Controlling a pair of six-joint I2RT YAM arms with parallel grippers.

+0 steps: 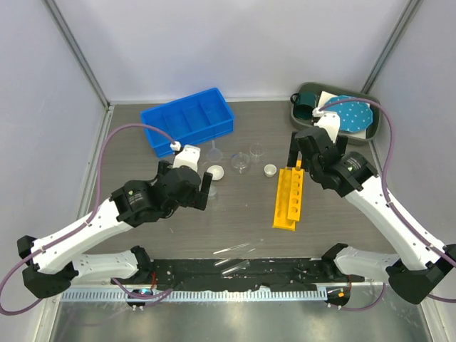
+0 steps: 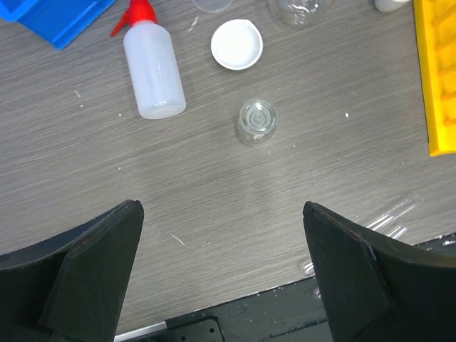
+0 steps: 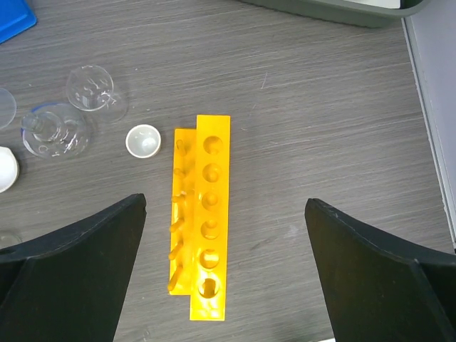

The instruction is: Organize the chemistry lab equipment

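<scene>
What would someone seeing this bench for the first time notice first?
The bright yellow tube rack, right of centre, stands out most against the grey table. Next comes the blue divided bin toward the far left, empty as far as the top view shows. In the left wrist view, the white squeeze bottle with its red nozzle lies on its side near a small white dish.

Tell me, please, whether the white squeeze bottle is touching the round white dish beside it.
Apart. The left wrist view shows a strip of bare table between the white squeeze bottle and the round white dish.
</scene>
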